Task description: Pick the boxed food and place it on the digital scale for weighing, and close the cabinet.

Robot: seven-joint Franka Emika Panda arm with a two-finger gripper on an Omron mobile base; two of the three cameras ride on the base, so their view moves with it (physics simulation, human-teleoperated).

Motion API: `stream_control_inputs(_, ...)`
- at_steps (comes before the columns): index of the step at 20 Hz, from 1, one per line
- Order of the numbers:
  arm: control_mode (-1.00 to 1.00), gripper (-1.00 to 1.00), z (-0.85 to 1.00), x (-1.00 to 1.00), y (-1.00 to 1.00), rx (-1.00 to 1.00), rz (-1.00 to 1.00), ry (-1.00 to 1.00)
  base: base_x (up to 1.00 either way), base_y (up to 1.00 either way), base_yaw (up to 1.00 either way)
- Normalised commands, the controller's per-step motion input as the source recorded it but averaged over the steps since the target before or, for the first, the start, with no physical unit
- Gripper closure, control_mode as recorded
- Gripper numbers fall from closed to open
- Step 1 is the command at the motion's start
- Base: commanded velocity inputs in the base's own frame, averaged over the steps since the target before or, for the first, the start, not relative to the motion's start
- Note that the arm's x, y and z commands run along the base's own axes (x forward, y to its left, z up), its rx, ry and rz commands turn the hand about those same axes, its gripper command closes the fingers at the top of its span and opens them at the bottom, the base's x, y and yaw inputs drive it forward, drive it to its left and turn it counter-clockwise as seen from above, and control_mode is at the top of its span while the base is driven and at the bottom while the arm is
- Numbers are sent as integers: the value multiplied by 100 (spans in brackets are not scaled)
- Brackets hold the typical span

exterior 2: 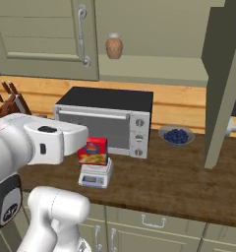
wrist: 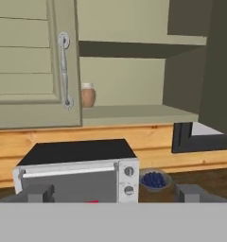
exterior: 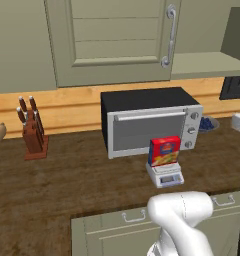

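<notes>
**Box sitting on the scale, cabinet door standing open**

Nearest the hand camera, the gripper [wrist: 113, 193] is showing just its two finger tips [wrist: 39, 193] at the bottom edge, standing wide apart and holding nothing. Between them a sliver of red is peeking up at 6 o'clock, too cut off to identify.

On the counter [exterior: 67, 175], the box [exterior: 164, 151] is standing upright on the scale [exterior: 164, 175], in front of the oven [exterior: 149, 120]. The box is showing a red top with a blue oval logo and a yellow-orange lower front; its lettering is too small to read. The scale is lying low, light grey, with a small front display whose figures cannot be made out. In the right base view the arm's white link is covering the box's left edge.

A knife block [exterior: 32, 131] is standing at 9 o'clock from the oven. A bowl [exterior 2: 176, 135] of dark berries is sitting at 3 o'clock from the oven, half hidden behind it in the left base view.

Farthest, the cabinet [exterior 2: 41, 34] is hanging above: its left door is closed, its right door [exterior 2: 223, 83] is swung out edge-on, cut off at the top. A jar [exterior 2: 114, 46] is resting on the exposed shelf.
</notes>
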Motion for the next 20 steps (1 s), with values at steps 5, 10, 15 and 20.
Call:
stream_control_inputs(5, -100, -100, -6, -100, -45, 0, 0, 0, 0, 0, 0)
stream_control_inputs(10, -100, -100, -7, -51, -37, 0, 0, 0, 0, 0, 0)
stream_control_inputs(15, -100, -100, 0, 0, -2, 0, 0, 0, 0, 0, 0)
stream_control_inputs(20, -100, -100, 0, 0, 1, 0, 0, 0, 0, 0, 0)
